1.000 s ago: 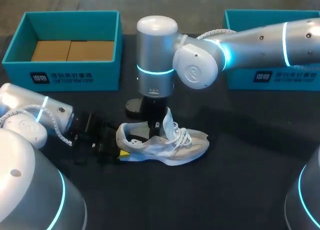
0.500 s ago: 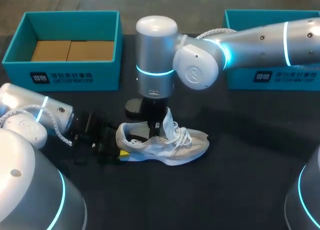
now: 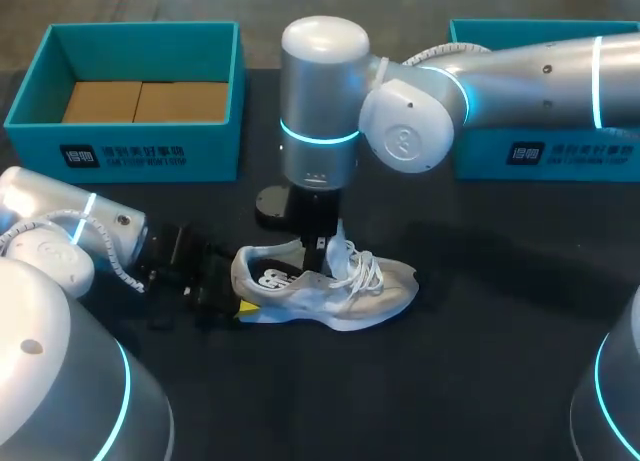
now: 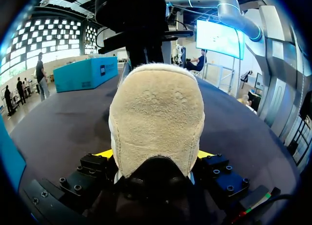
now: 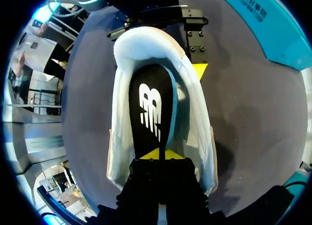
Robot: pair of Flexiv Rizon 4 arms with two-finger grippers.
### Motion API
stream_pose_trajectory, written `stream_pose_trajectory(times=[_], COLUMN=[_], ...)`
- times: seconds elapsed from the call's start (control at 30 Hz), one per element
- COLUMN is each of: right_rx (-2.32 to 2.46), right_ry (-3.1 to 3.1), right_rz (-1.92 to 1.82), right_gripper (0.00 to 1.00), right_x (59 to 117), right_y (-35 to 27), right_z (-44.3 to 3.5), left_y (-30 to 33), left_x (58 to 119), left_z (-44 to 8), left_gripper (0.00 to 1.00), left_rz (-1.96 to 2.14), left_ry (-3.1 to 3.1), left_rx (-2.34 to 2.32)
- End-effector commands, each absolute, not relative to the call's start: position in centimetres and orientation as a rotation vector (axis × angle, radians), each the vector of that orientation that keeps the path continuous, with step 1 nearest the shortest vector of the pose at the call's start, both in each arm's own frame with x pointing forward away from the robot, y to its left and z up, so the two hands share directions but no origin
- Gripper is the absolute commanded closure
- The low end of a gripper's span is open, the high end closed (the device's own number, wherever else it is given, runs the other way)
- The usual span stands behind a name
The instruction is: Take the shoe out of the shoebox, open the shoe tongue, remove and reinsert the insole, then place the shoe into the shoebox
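Over the dark tabletop (image 3: 480, 371), our right claw (image 5: 159, 154) is clenched on the near end of the black insole (image 5: 151, 108). The insole lies ahead of it inside the shoe (image 3: 330, 286). Our left claw (image 4: 155, 159) grips the heel from both sides. Well beyond both claws the shoebox (image 3: 140, 151) stands without the shoe. We judge unboxing and tongue-opening done. The insole is coming out, and boxing the shoe remains.

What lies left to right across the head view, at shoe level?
left arm → left tool → insole → right tool → laces → toe
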State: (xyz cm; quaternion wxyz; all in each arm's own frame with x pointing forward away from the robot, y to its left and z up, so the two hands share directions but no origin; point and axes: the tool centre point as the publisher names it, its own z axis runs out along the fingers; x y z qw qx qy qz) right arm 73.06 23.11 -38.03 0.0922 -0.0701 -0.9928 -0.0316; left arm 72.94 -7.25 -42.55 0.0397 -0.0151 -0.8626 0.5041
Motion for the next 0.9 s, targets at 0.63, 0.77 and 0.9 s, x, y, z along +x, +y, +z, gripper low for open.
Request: stream_pose_trajectory(times=[0.63, 0.77, 0.9], right_rx=[-0.269, -0.253, -0.238], right_ry=[-3.024, -3.026, -3.021], right_rz=[-0.292, -0.38, -0.458], right_gripper=[1.0, 1.0, 1.0], right_x=[73.5, 73.8, 74.3], right_y=[21.2, 21.5, 22.1], right_z=[-34.1, -33.3, -32.5], left_y=[-7.3, -7.3, -7.3], left_x=[73.1, 73.1, 73.1], left_z=[-42.9, -42.9, -42.9], left_gripper=[1.0, 1.0, 1.0], left_rz=[1.542, 1.542, 1.542], left_ry=[-2.646, -2.646, -2.646], left_rx=[-0.044, -0.044, -0.044])
